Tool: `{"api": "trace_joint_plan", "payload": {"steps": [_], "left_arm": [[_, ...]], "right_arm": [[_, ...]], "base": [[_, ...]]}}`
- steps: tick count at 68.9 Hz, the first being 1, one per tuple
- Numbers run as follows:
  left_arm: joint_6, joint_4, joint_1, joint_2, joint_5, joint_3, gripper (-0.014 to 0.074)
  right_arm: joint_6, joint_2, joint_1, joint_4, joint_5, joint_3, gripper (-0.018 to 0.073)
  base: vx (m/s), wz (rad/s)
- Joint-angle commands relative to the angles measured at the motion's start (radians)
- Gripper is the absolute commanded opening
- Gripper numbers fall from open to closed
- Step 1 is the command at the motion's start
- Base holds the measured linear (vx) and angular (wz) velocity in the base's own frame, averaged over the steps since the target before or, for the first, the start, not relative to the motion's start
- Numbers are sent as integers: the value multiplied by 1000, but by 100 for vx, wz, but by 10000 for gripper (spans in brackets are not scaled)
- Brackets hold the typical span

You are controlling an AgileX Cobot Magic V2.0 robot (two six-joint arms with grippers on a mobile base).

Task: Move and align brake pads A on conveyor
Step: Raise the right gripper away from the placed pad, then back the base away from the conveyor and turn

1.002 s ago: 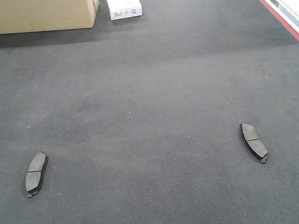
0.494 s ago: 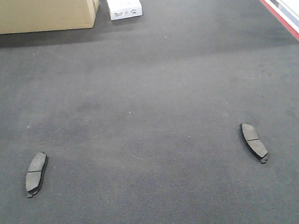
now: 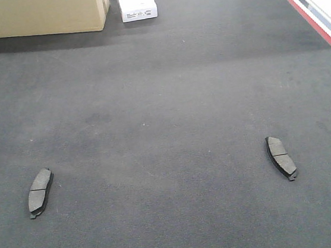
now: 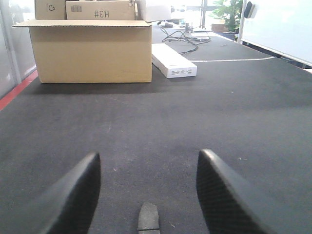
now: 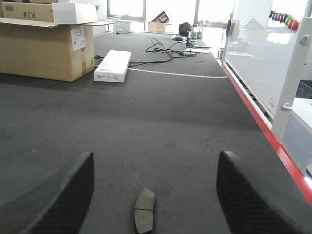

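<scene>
Left gripper [image 4: 148,161]: spread apart; left brake pad [image 4: 148,217] lay clear of its fingers.
Right gripper [image 5: 155,158]: spread apart; right brake pad [image 5: 144,209] lay clear of its fingers.
Conveyor [image 3: 163,100]: carried the 2 pads.

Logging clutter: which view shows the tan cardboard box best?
Left wrist view: the tan cardboard box shows its whole front face and flaps. The front-facing view keeps only its lower part; the right wrist view crops its left end.
</scene>
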Motion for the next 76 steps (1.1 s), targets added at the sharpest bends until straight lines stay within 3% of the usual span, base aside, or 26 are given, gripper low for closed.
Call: {"api": "trace_joint_plan", "payload": {"steps": [1, 47, 76], "left_arm": [[-2, -5, -5, 8, -80, -25, 412], [-2, -5, -5, 12, -74, -25, 412], [-2, -5, -5, 13, -74, -25, 412]], "right_arm": [[-10, 12, -2, -7, -82, -26, 515], [-10, 20, -2, -7, -79, -26, 515], [-10, 20, -2, -7, -79, -26, 515]], "base": [[0, 0], [-3, -1], [-39, 1]]}}
